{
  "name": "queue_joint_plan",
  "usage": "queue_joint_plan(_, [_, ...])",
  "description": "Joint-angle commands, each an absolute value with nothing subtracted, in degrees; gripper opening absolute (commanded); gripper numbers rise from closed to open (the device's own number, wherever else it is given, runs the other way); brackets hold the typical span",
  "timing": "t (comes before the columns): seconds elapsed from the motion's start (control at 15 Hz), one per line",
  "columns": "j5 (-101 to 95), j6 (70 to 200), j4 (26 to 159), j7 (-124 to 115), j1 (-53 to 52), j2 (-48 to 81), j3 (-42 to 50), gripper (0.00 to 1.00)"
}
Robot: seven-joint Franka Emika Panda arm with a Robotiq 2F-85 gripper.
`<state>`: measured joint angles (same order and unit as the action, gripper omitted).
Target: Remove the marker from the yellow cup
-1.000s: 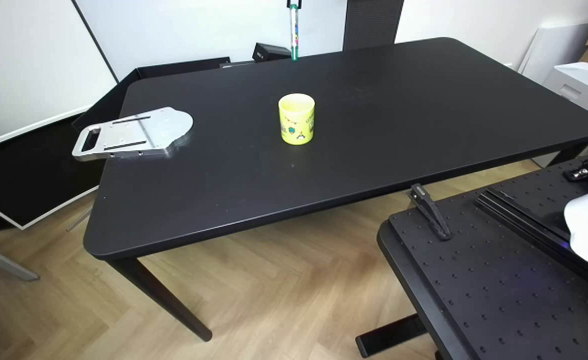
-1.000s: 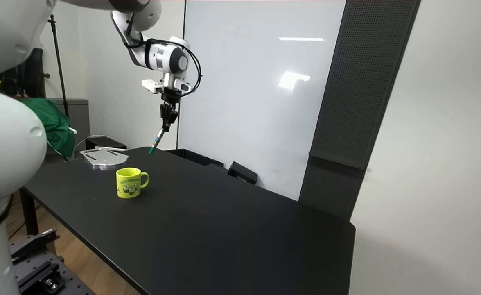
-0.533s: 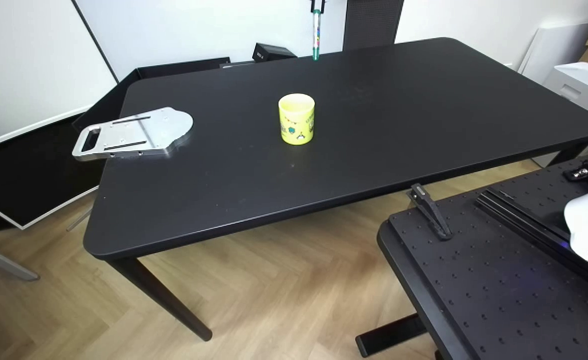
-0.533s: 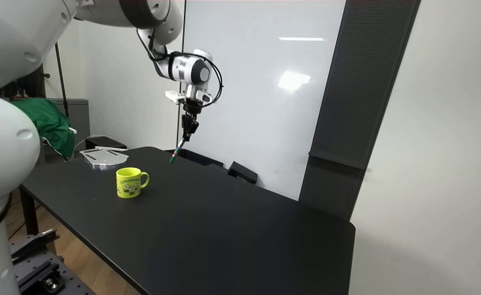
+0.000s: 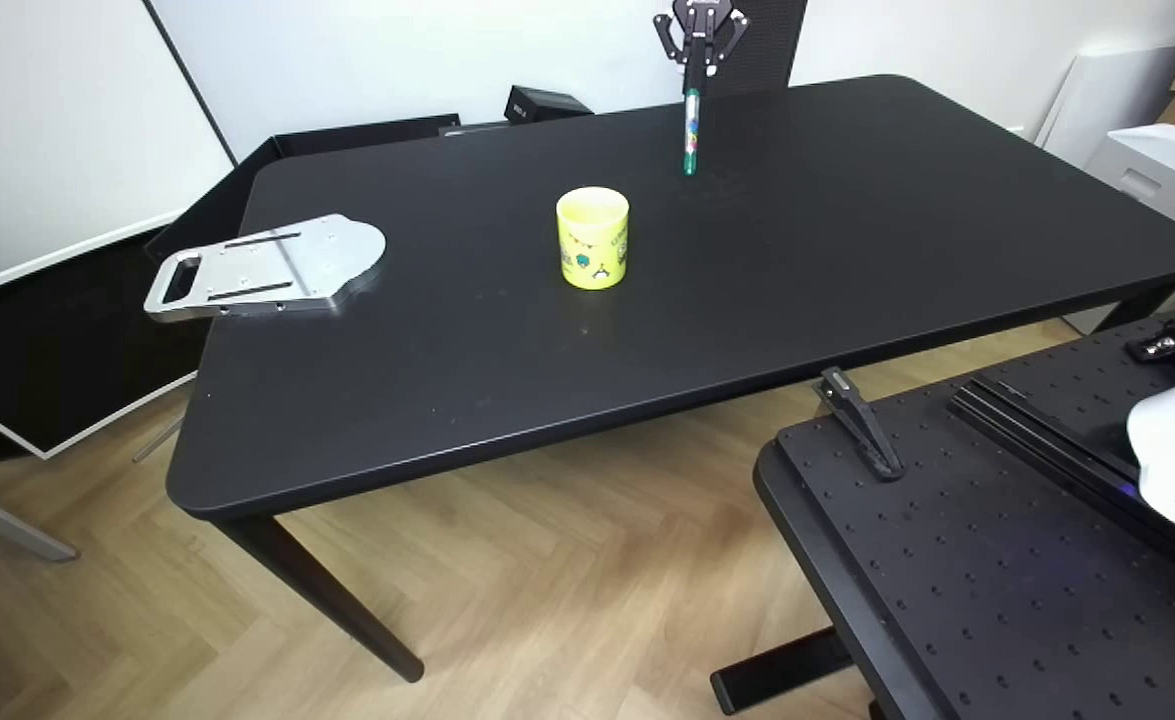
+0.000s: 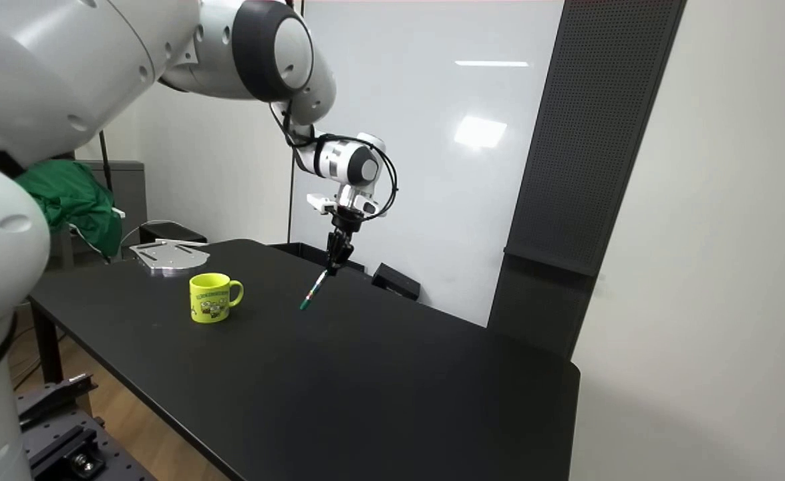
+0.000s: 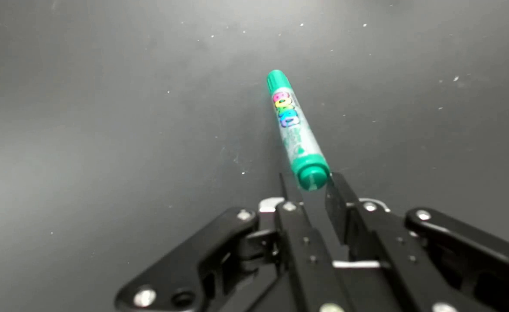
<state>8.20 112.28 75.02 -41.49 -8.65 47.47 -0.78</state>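
Note:
The marker has green ends and a white body with coloured letters; it shows in both exterior views (image 5: 691,135) (image 6: 315,288) and in the wrist view (image 7: 295,125). My gripper, in both exterior views (image 5: 693,90) (image 6: 333,266) and in the wrist view (image 7: 309,178), is shut on one end of it. The marker points down at a tilt, its free end over the black table (image 5: 847,200), seemingly a little above it. The yellow cup stands upright in both exterior views (image 5: 592,250) (image 6: 210,300), apart from gripper and marker, and is out of the wrist view.
A flat white-and-grey tool (image 5: 277,262) lies at the table's end, also visible in an exterior view (image 6: 170,255). A whiteboard (image 6: 425,133) and a dark perforated panel (image 6: 582,133) stand behind the table. A black perforated bench (image 5: 997,540) adjoins the table's near side.
The gripper with the marker has moved away from the tool's end of the table, rightward in both exterior views, and come lower over the table. The cup has not moved.

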Motion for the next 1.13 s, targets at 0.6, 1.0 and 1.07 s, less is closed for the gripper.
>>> queue_joint_plan(0.6, [5.9, 118.8, 69.0, -40.3, -12.0, 46.7, 0.3, 0.88])
queue_joint_plan(1.0, [5.3, 123.5, 67.8, -40.4, -14.1, 44.9, -0.2, 1.0])
queue_joint_plan(1.07, [5.3, 123.5, 67.9, -40.4, -14.0, 45.2, -0.2, 1.0])
